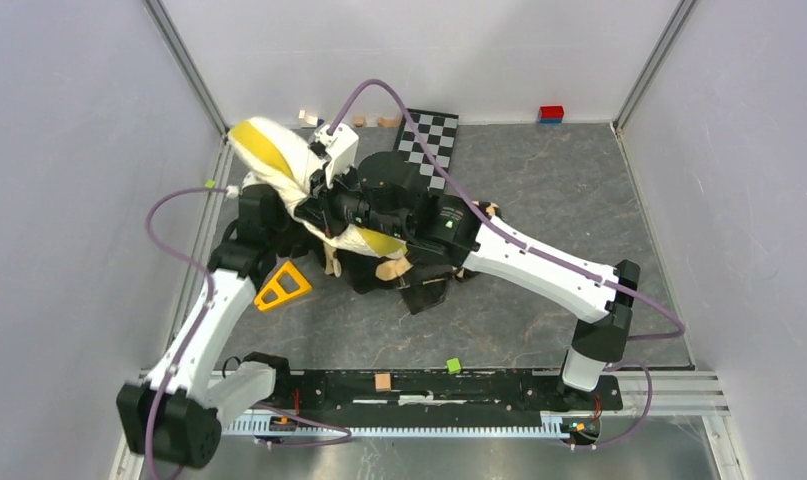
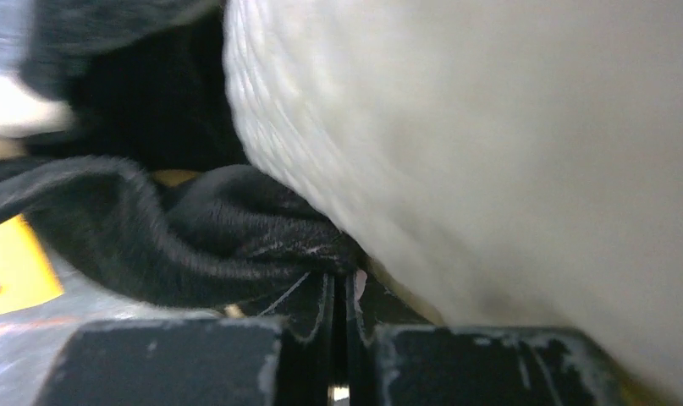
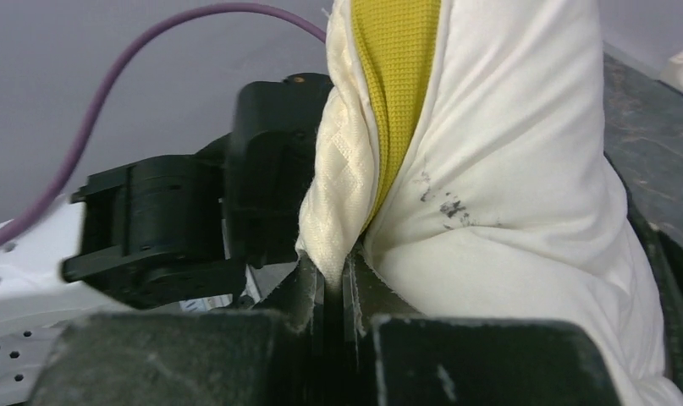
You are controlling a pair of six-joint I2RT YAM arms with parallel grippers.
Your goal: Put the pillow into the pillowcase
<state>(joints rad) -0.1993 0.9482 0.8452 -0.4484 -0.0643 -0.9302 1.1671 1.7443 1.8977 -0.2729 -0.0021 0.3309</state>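
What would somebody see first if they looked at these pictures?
The plump cream-white pillow with a yellow band rears up at the far left, pinched by the right gripper. Right against it, the left gripper clamps the black plush pillowcase. A bright orange plastic triangle lies on the grey table nearby.

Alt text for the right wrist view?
The right gripper is shut on a fold of the plump cream-white quilted pillow, just below its yellow side band; the pillow fills the frame's right half. A black robot arm joint and purple cable sit left.
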